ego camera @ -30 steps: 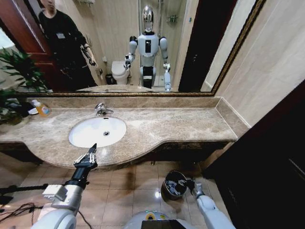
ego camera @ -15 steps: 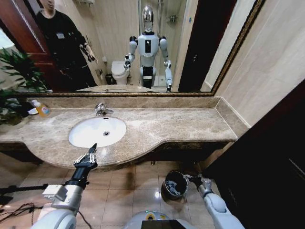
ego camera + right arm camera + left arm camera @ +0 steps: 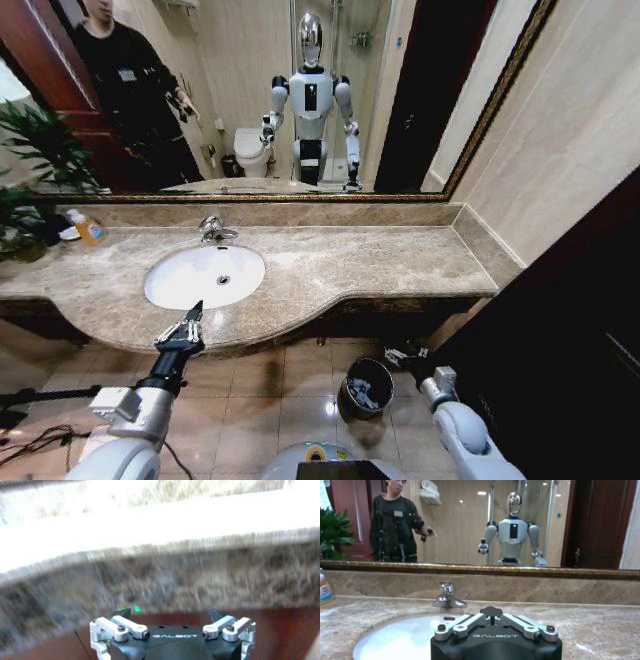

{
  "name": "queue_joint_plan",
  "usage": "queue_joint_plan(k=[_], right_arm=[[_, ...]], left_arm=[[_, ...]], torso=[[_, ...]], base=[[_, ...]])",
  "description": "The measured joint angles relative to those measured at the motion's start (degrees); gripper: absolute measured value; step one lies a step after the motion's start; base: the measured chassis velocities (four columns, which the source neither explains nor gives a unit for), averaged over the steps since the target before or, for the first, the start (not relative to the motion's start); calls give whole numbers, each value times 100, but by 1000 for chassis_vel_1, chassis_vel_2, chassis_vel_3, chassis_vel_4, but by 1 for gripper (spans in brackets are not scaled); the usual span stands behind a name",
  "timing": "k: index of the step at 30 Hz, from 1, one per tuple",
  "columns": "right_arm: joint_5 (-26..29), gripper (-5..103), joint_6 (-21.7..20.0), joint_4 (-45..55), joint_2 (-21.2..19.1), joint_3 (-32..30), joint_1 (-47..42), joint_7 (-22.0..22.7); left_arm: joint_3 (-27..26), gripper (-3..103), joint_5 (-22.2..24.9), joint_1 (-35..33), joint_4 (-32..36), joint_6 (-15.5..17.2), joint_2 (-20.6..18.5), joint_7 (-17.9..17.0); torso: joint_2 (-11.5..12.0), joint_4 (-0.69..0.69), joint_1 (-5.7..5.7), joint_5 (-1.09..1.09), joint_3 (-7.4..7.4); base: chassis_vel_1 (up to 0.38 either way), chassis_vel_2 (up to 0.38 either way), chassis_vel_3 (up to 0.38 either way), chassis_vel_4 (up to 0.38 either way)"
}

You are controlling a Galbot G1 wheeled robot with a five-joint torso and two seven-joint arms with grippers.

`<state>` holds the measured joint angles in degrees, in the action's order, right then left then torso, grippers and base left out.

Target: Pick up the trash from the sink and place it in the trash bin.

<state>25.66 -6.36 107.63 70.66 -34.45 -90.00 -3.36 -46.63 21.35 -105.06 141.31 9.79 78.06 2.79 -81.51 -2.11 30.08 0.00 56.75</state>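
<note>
Marble counter (image 3: 330,265) with soap bottle (image 3: 88,228)

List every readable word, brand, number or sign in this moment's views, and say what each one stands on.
"GALBOT": on the black body of the left gripper, in the left wrist view.
"GALBOT": on the black body of the right gripper, in the right wrist view.
Label on the orange soap bottle: too small to read.
Badge on the person's chest in the mirror: too small to read.

White sink (image 3: 205,276), beige-brown marble

Counter (image 3: 380,262) mottled beige-brown; bin (image 3: 366,387) black; soap bottle (image 3: 88,229) orange; floor tiles (image 3: 270,395) tan.
</note>
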Motion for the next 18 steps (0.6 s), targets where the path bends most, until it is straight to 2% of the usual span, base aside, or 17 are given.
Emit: queue_joint_plan(k=[8, 15, 18], right_arm=[[254, 100, -50, 1155, -113, -263, -252, 331], [250, 100, -65, 1885, -211, -399, -326, 342], [225, 100, -144, 2171, -291, -404, -251, 555]], left_arm=[[0, 0, 0, 0, 0, 0, 0, 0], [0, 0, 0, 0, 0, 0, 0, 0], [0, 0, 0, 0, 0, 0, 0, 0]], torso=[[0, 0, 0, 0, 0], [0, 0, 0, -1, 0], [0, 0, 0, -1, 0]], base=[[0, 0, 0, 0], [0, 0, 0, 0], [0, 0, 0, 0]])
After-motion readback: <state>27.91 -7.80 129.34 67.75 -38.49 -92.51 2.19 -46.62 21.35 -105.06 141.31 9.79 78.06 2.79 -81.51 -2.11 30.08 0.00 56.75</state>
